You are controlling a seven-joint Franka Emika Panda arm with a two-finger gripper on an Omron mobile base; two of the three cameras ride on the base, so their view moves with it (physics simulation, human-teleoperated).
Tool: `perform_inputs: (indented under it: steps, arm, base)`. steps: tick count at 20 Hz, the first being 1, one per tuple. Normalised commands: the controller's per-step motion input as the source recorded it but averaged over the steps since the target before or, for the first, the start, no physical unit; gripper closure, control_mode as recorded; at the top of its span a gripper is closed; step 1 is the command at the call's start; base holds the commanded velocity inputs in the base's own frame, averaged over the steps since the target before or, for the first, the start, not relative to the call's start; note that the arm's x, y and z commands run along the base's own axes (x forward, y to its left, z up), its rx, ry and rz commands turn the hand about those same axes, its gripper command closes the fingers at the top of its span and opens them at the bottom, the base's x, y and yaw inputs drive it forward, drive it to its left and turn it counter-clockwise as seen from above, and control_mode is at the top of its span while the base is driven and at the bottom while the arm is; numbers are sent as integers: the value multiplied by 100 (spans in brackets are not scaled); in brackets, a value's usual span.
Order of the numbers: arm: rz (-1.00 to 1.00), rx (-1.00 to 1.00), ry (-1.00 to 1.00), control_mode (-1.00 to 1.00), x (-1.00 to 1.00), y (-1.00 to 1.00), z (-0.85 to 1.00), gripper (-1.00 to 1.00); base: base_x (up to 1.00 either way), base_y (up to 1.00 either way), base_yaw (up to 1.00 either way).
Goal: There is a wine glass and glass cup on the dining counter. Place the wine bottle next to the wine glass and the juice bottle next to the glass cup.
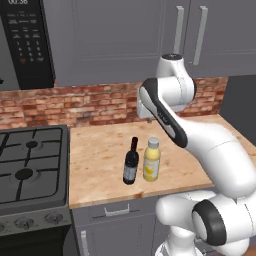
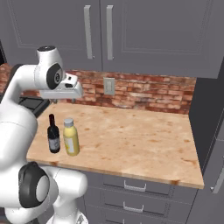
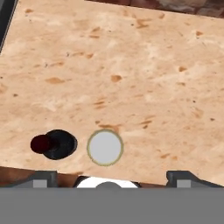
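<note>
The slim dark wine bottle [image 1: 131,162] with its dark red cap stands upright near the front edge of a wood-topped counter [image 1: 100,150] with grey drawers. The stout yellow juice bottle [image 1: 152,160] stands upright just to its right, close beside it. The right base view has the wine bottle [image 2: 53,134] and the juice bottle [image 2: 71,138] at the counter's front left. My gripper [image 3: 113,178] hangs above them looking straight down, open, with nothing between its wide-apart fingertips [image 3: 43,178]. From above I see the red cap [image 3: 41,144] and the pale cap [image 3: 105,147]. The wine glass, glass cup and dining counter are out of view.
A black gas stove [image 1: 30,165] adjoins the counter on the left, under a microwave [image 1: 25,40]. A brick backsplash [image 2: 144,94] with a wall outlet [image 2: 109,86] runs along the back, grey upper cabinets [image 2: 131,35] above it. A dark tall panel [image 2: 205,113] bounds the counter's right end.
</note>
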Motion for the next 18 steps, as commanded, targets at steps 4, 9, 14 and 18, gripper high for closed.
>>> perform_inputs:
  steps: [4, 9, 14, 18]
  arm:
    - [0, 0, 17, -100, 0, -4, -4, -100]
    - [0, 0, 10, -100, -10, -4, -10, -100]
    - [1, 0, 6, -100, -5, -2, -16, -100]
    - [4, 1, 1, -100, 0, 0, -20, -100]
  base:
    - [0, 0, 0]
    - [0, 0, 0]
    - [0, 0, 0]
    - [0, 0, 0]
